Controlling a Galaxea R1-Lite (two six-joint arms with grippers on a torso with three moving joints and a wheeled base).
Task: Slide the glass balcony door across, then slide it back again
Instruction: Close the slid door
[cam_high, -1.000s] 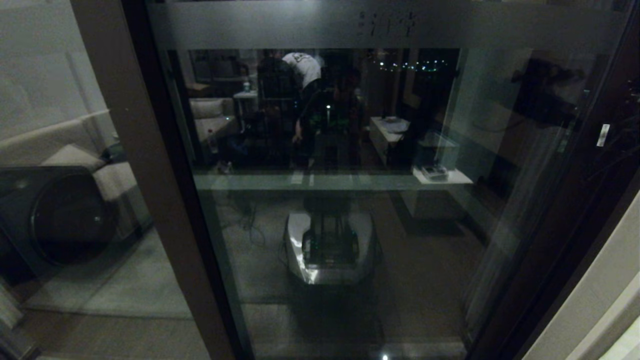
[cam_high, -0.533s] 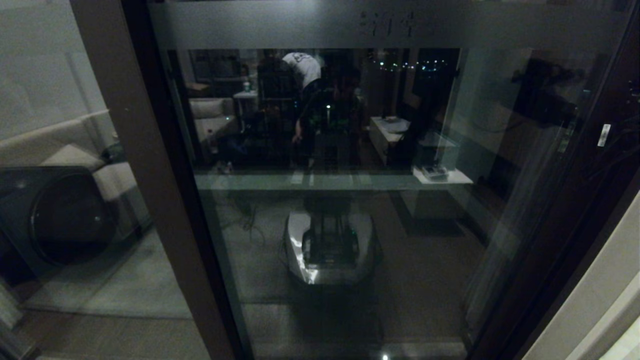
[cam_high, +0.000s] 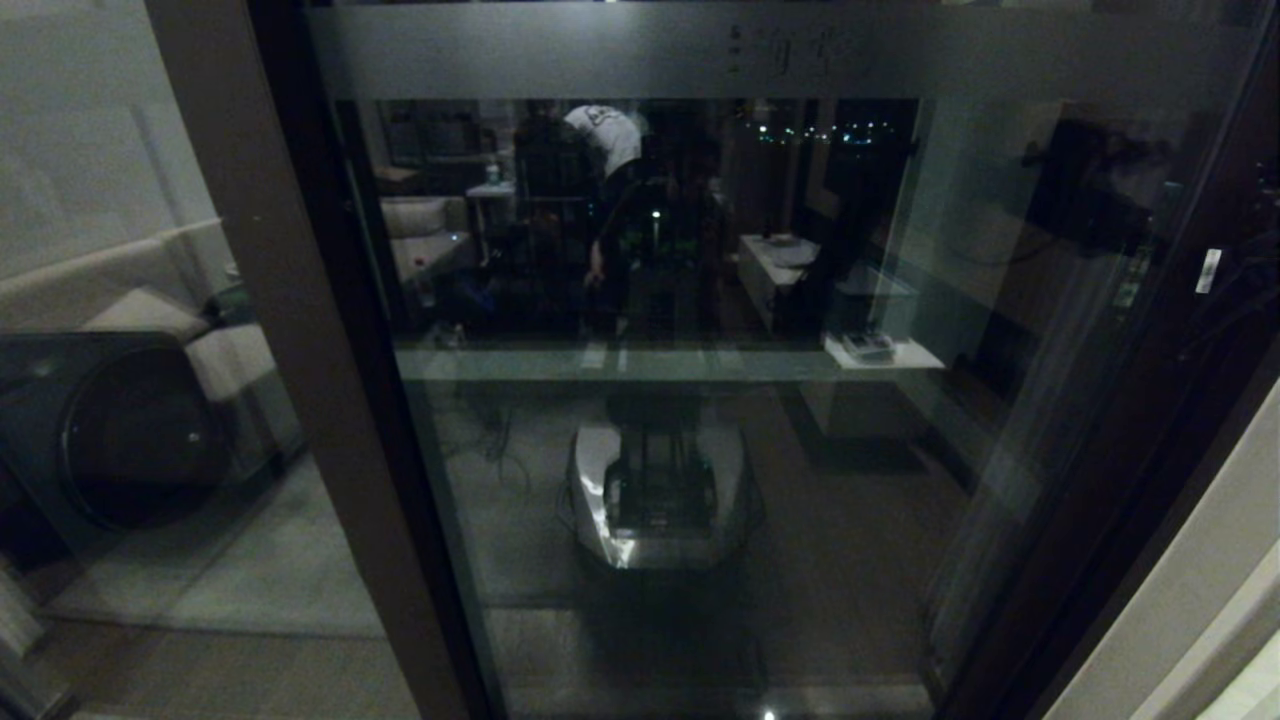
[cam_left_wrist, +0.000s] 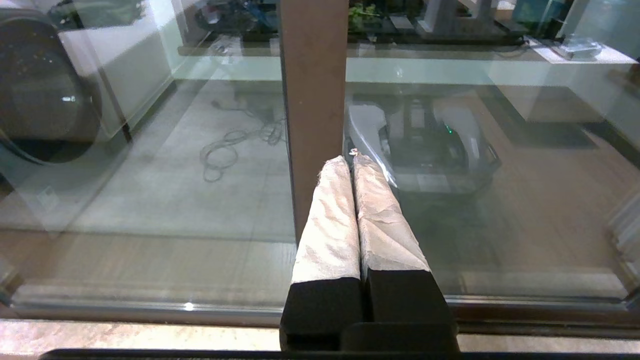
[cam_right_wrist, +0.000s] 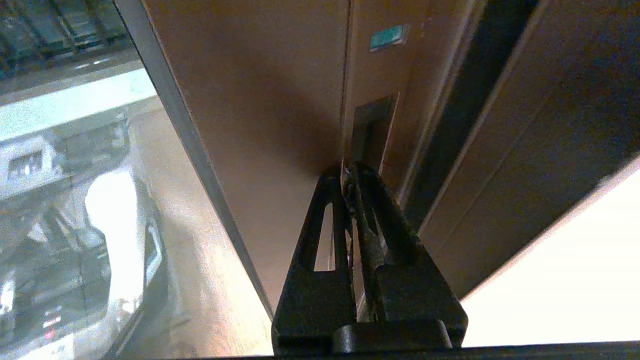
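Dark brown framing and glass fill the head view. At the left a front-loading washing machine (cam_high: 120, 440) sits behind a plain pane; one brown stile (cam_high: 300, 380) divides it from the glass balcony door (cam_high: 700, 300), with its frosted top band, which reflects a lit room. The left gripper (cam_left_wrist: 350, 161), its two wrapped fingers pressed together, hangs before a brown post, holding nothing. The right gripper (cam_right_wrist: 348, 172), jaws closed, has its tips at the door's single recessed pull slot (cam_right_wrist: 372, 125).
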